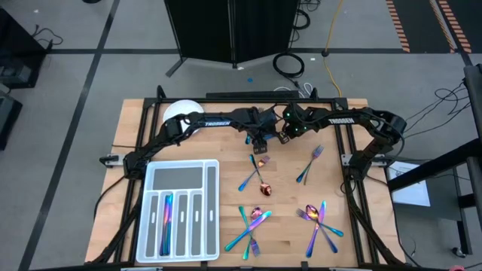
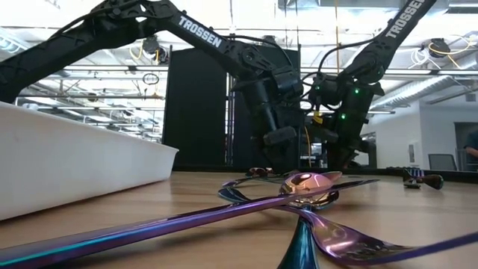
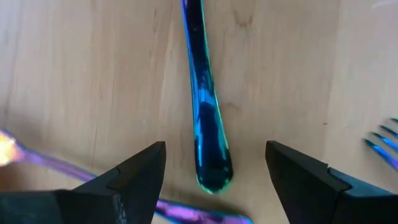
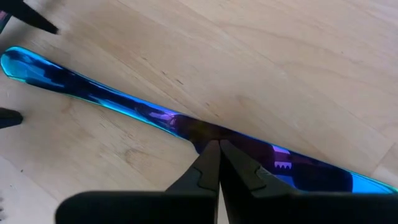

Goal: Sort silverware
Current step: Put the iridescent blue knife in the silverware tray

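Iridescent blue-teal metal fills the middle of the left wrist view: the rounded handle end of a utensil [image 3: 208, 143] lies flat on the wooden table [image 3: 74, 74], squarely between the left gripper [image 3: 214, 163]'s two widely spread fingers, neither of which touches it. In the high view that gripper [image 1: 260, 143] hangs over the upper centre of the table, and the right gripper [image 1: 285, 138] sits just beside it, pinched fully together with its tips pressed down on the same piece or hovering right over it, as the right wrist view shows [image 4: 217, 152]; which, I cannot tell. The rest of the silverware [image 1: 252, 226] lies scattered across the lower centre and right of the frame, while two pieces already rest in the compartment tray [image 1: 154, 172] at lower left. What might go wrong: the handle is thin, glossy and flush with the wood, so closing fingers could skate over it or flick it sideways. With both wrists so near, they could also bump each other.
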You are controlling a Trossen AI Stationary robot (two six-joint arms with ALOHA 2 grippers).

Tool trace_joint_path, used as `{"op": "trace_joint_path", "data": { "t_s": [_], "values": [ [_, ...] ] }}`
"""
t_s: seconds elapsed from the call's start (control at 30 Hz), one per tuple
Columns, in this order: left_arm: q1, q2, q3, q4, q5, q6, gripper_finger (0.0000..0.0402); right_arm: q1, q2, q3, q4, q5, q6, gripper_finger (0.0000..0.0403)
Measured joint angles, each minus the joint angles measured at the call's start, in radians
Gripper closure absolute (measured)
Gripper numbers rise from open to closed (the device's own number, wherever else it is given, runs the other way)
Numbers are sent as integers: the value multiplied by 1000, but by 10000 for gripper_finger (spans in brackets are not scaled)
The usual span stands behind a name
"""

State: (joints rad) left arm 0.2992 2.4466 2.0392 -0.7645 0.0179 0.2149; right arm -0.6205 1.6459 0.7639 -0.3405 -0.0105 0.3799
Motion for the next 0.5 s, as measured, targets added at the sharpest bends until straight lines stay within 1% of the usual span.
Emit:
{"op": "trace_joint_path", "data": {
  "t_s": [0.1, 0.17, 0.23, 0.33, 0.43, 0.5],
  "values": [
    [-8, 13, 2, 9, -21, 7, 123, 0, 0, 0, 0, -1, -3, 403],
    [-12, 15, 3, 8, -14, 3, 123, 0, 0, 0, 0, -1, -4, 403],
    [-10, 29, 4, 8, 31, -8, 123, 0, 0, -1, 0, -3, -6, 403],
    [-7, 38, 4, 7, 87, -70, 128, 0, 0, 0, 1, -12, -12, 403],
    [1, 43, 4, -8, 138, -98, 145, 0, 0, -1, 1, -19, -12, 403],
    [2, 43, 4, -17, 141, -98, 163, 0, 0, -1, 2, -21, -12, 403]
  ]
}}
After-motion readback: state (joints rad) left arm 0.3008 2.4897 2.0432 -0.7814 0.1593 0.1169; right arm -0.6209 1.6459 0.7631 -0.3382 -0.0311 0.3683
